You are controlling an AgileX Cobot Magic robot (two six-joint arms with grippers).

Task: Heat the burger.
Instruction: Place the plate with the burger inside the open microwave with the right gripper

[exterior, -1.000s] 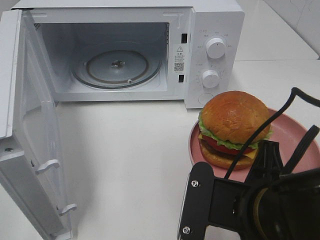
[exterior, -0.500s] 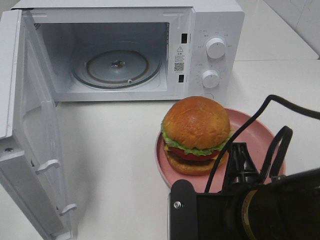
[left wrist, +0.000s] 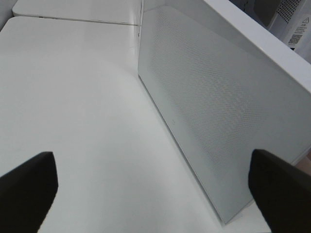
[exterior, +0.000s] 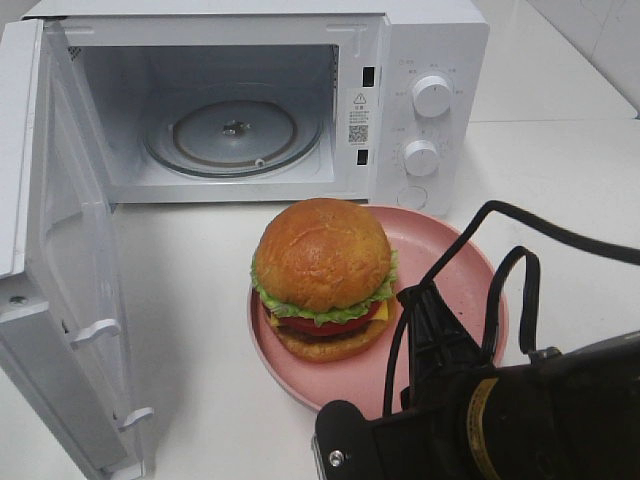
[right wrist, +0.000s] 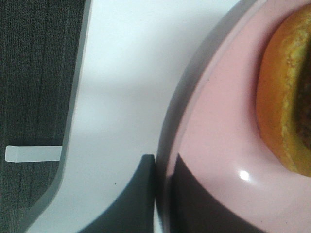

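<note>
Right tool (right wrist: 163,194) is pinching pink plate (exterior: 440,250) rim | burger (exterior: 322,275) is sitting on plate just beyond its tips | left tool (left wrist: 155,189) is hanging spread beside microwave door (left wrist: 218,111)

Burger (exterior: 322,275), glossy golden-brown bun, frilly lettuce, tomato, cheese, dark patty, upright on pink plate (exterior: 415,235), before open microwave (exterior: 430,40)

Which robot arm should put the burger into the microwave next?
Right, probably. The right gripper is shut on the round pink plate carrying the glossy golden-bun burger, in front of the open white microwave. The left gripper hangs open beside the door, holding nothing.
</note>
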